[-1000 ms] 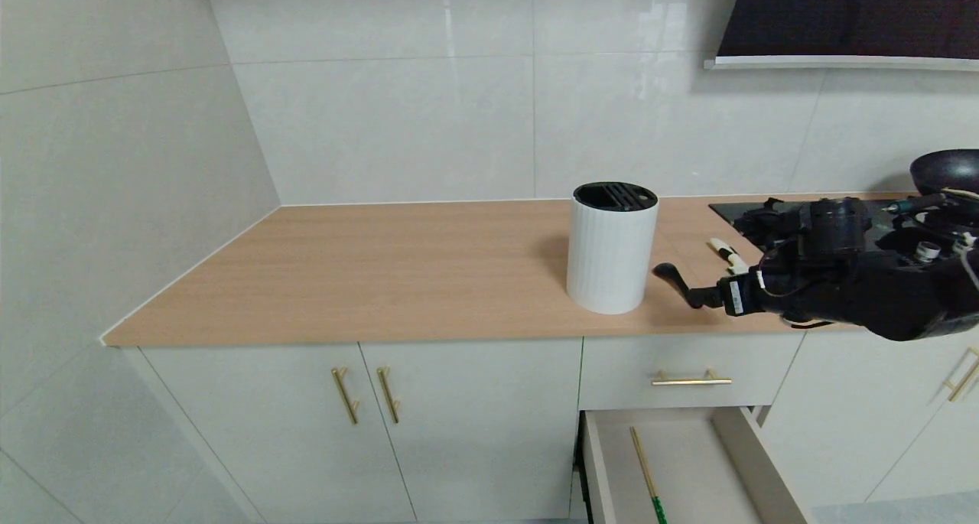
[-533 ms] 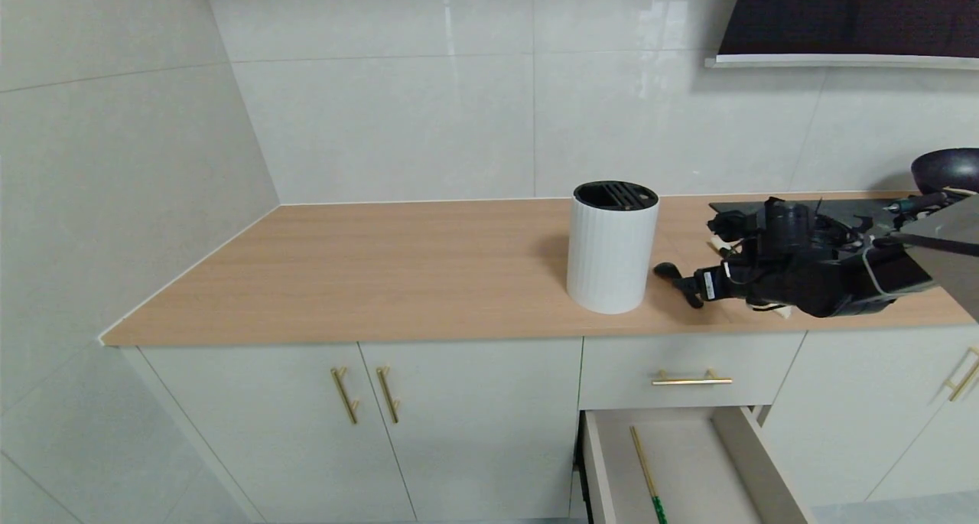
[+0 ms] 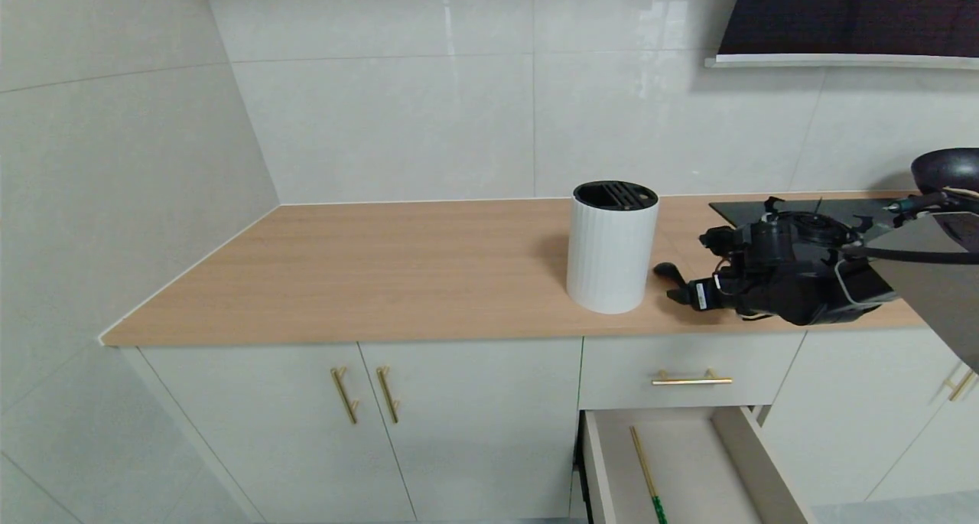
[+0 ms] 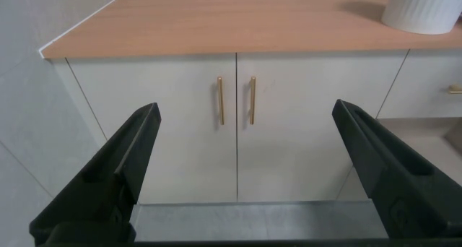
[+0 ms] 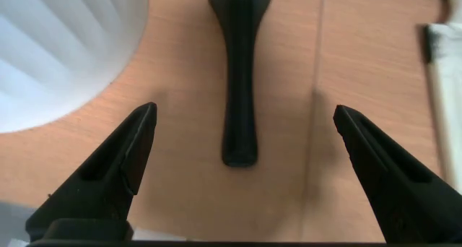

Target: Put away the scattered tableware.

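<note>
A black utensil (image 5: 239, 81) lies flat on the wooden counter (image 3: 398, 271), just right of the white ribbed utensil holder (image 3: 612, 252). Its rounded end (image 3: 667, 269) points toward the holder (image 5: 65, 52). My right gripper (image 3: 683, 291) hovers low over it, open, with the black handle lying between the two fingers (image 5: 108, 182) in the right wrist view. A white-handled utensil (image 5: 439, 74) lies beside it at that view's edge. My left gripper (image 4: 243, 110) is open and holds nothing, facing the white cabinet doors (image 4: 234, 131) below the counter.
An open drawer (image 3: 604, 470) below the counter holds chopsticks (image 3: 646, 470). A shut drawer with a gold handle (image 3: 691, 380) sits above it. A black cooktop (image 3: 734, 209) and a dark wok (image 3: 944, 168) stand at the right. Tiled walls close the counter's back and left.
My right arm has swung in and dropped toward the counter, bringing the open gripper down around the black utensil. The white-handled utensils are now covered by the arm in the head view.
</note>
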